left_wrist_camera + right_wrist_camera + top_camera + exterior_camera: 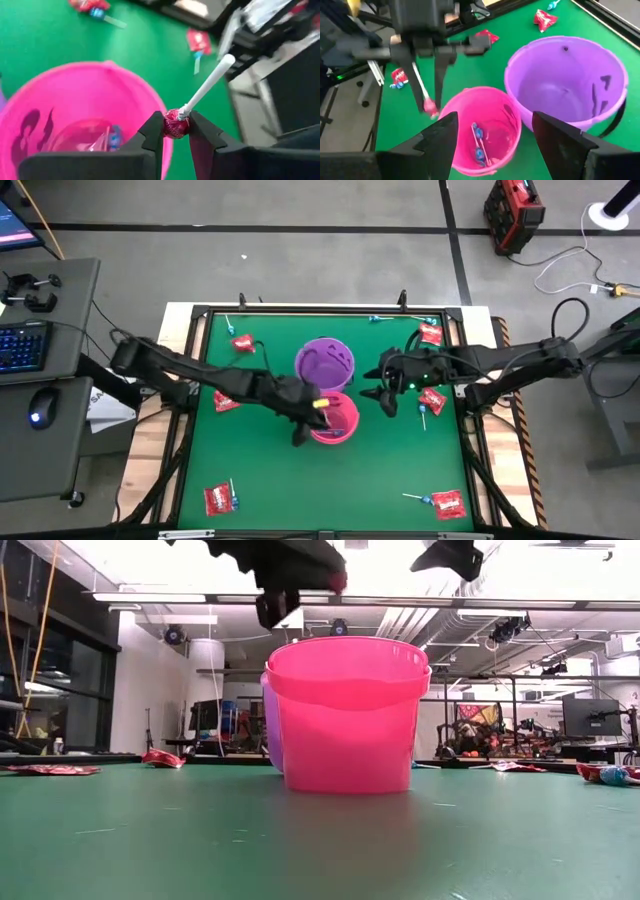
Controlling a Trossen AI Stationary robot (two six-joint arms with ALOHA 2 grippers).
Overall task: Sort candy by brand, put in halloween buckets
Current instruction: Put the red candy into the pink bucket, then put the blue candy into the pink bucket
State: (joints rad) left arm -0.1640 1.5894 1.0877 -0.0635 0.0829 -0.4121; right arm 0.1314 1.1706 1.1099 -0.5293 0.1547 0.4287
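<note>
A green-topped table point(270, 470) with a dark frame carries everything. Near its middle stand 2 round plastic pails, touching — a purple pail point(324, 362) toward the far edge and a pink pail point(337, 420) just nearer.

Flat red candy packets lie scattered on the green: 1 near the far-left corner point(243, 342), 1 by the left edge point(226, 402), 1 at the near-left corner point(217, 499), 1 near the far-right corner point(430, 334), 1 right of the pails point(434, 400) and 1 at the near-right corner point(449, 504) — blue-headed lollipops beside some.
</note>
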